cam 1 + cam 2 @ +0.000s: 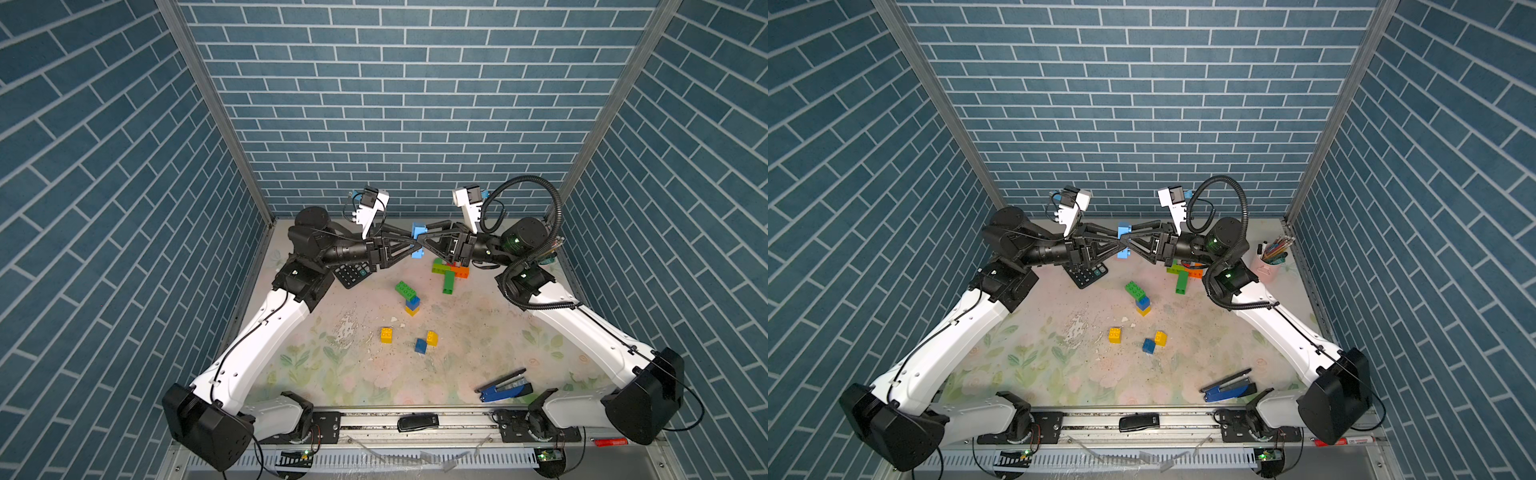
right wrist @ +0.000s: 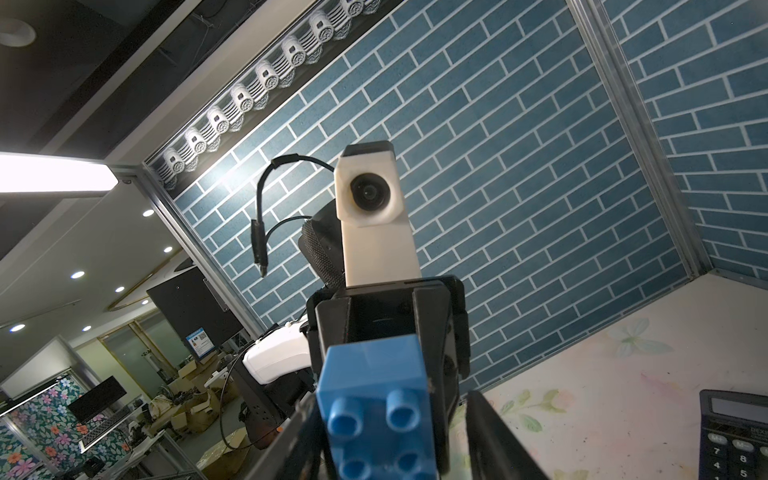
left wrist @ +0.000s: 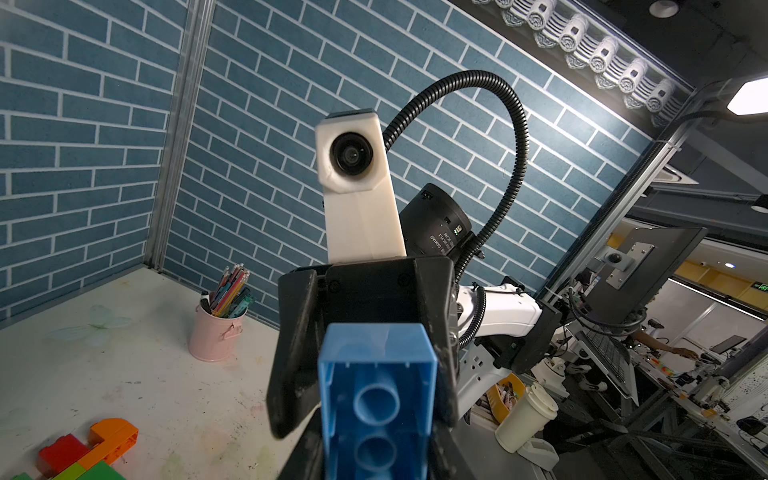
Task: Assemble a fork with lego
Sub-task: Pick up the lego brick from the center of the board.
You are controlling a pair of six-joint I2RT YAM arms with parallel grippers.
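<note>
— Over the far end of the surface (image 1: 478, 332), what's done?
— Little, I'd say. My left fingers (image 1: 415, 242) clamp a blue brick (image 1: 418, 230) aloft. The right fingers (image 1: 423, 238) flank it, but I can't tell if they grip. A green-orange cluster (image 1: 448, 274), a short stack (image 1: 410, 297) and loose lego (image 1: 386, 335) lie below.

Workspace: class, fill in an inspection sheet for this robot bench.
Surface: flowered mat, worn and speckled.
Job's things: blue brick held aloft; stack, cluster, three loose bricks on mat.
Clutter: calculator, stapler, pen cup.
Claws: left claw shut on blue brick; right claw around it, grip unclear.
Cables: black hose loops over right arm.
Surroundings: tiled blue walls.
</note>
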